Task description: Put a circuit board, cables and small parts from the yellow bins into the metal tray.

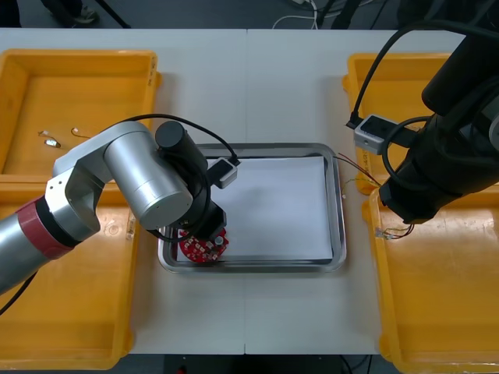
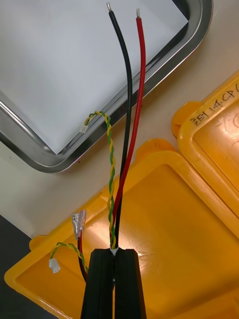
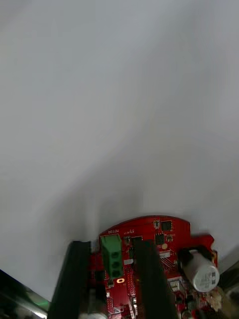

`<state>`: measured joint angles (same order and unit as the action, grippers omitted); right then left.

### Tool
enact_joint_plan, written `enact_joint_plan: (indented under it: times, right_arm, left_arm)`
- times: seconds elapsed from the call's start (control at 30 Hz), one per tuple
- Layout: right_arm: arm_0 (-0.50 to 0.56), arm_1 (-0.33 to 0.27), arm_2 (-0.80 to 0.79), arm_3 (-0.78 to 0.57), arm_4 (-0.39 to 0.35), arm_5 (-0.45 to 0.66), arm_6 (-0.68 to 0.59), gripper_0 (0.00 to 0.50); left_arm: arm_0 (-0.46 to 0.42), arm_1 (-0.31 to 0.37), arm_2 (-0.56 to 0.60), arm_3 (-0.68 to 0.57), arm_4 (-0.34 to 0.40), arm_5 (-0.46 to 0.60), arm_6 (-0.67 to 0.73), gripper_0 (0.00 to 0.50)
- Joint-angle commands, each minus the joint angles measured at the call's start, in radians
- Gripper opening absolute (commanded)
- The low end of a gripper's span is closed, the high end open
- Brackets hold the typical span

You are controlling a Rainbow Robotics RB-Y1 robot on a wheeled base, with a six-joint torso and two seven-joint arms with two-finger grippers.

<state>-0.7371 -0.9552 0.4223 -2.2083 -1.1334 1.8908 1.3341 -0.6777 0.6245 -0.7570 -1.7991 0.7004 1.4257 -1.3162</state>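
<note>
Left gripper (image 3: 113,256) releases the circuit board (image 1: 203,247) at the near left corner of the tray (image 1: 341,202); it should let go gently. Right gripper (image 2: 113,253) squeezes cables (image 2: 115,219).

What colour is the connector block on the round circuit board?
The connector block is green; the left wrist view shows it best.

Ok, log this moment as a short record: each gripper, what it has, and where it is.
left gripper: over the metal tray, at its near left corner
circuit board: red, round, directly under the left gripper
right gripper: shut on cables, over the near right yellow bin
cables: black, red, twisted yellow and green
tray inside: white
</note>
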Motion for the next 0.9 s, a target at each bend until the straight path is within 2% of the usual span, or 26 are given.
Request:
enact_joint_plan:
  times: [0.03,0.47,0.6,0.73,0.9]
  right_arm:
    - [-0.038,0.010,0.007,0.001,0.010,0.007,0.030,0.000]
    - [-0.038,0.021,0.009,0.001,0.009,0.007,0.030,0.000]
    - [-0.038,0.053,0.009,0.002,0.015,0.007,0.030,0.000]
    - [-0.039,0.105,0.009,0.025,0.018,0.011,0.033,0.000]
    - [-0.065,0.174,0.009,0.073,0.015,0.017,0.043,0.000]
  left_arm:
    - [-0.030,0.037,-0.008,-0.008,0.011,-0.021,0.057,0.500]
    - [-0.033,0.050,0.010,-0.028,0.028,-0.018,0.074,0.500]
    - [-0.033,0.050,0.042,-0.045,0.053,0.005,0.077,0.500]
    - [-0.042,0.050,0.080,-0.086,0.064,0.078,0.080,0.500]
    - [-0.048,0.050,0.163,-0.146,0.111,0.188,0.083,0.500]
